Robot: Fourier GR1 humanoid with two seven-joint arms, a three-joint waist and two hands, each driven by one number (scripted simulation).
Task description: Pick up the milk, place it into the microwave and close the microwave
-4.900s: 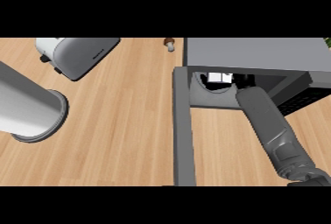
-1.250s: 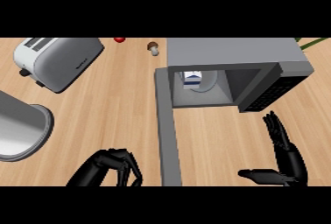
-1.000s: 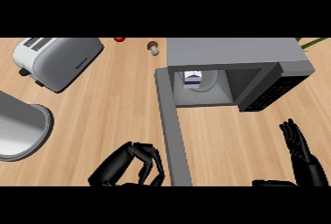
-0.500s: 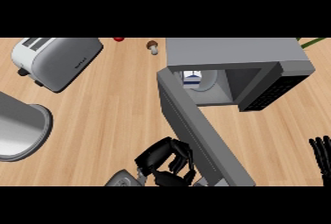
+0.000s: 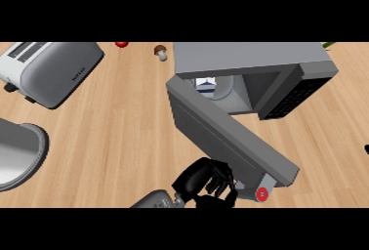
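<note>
Milk (image 5: 206, 84) sits inside our microwave (image 5: 252, 58); our clenched left hand (image 5: 205, 180) presses its half-swung door (image 5: 227, 139), grasping nothing.

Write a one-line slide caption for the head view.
Left hand pushes the microwave door partly shut, milk inside the microwave.

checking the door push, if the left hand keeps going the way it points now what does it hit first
Most likely the microwave door: the left hand sits with curled fingers right at the door's outer face near its free end. Whether it already touches is unclear from this steep view.
</note>
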